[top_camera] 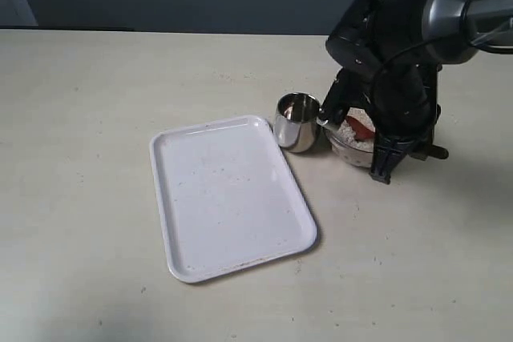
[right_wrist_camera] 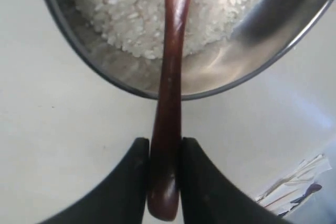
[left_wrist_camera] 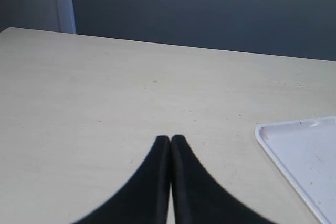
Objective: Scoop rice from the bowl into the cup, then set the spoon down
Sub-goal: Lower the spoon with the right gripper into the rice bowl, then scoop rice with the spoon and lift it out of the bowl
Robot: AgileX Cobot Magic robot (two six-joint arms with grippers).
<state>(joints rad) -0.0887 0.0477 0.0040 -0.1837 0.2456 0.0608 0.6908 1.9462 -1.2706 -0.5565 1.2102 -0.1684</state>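
Note:
My right gripper (right_wrist_camera: 164, 145) is shut on the handle of the reddish-brown wooden spoon (right_wrist_camera: 169, 87), whose front end reaches into the white rice (right_wrist_camera: 131, 14) in the steel bowl (right_wrist_camera: 247, 61). In the exterior view the right arm hangs over the bowl (top_camera: 350, 152), with the spoon (top_camera: 362, 125) and rice (top_camera: 349, 130) partly visible beneath it. The small steel cup (top_camera: 296, 122) stands upright just left of the bowl, at the tray's far right corner. My left gripper (left_wrist_camera: 170, 140) is shut and empty above bare table, out of the exterior view.
A white rectangular tray (top_camera: 228, 194) lies left of the cup; its corner (left_wrist_camera: 299, 150) shows in the left wrist view. Some paper scraps (right_wrist_camera: 294, 184) lie at the edge of the right wrist view.

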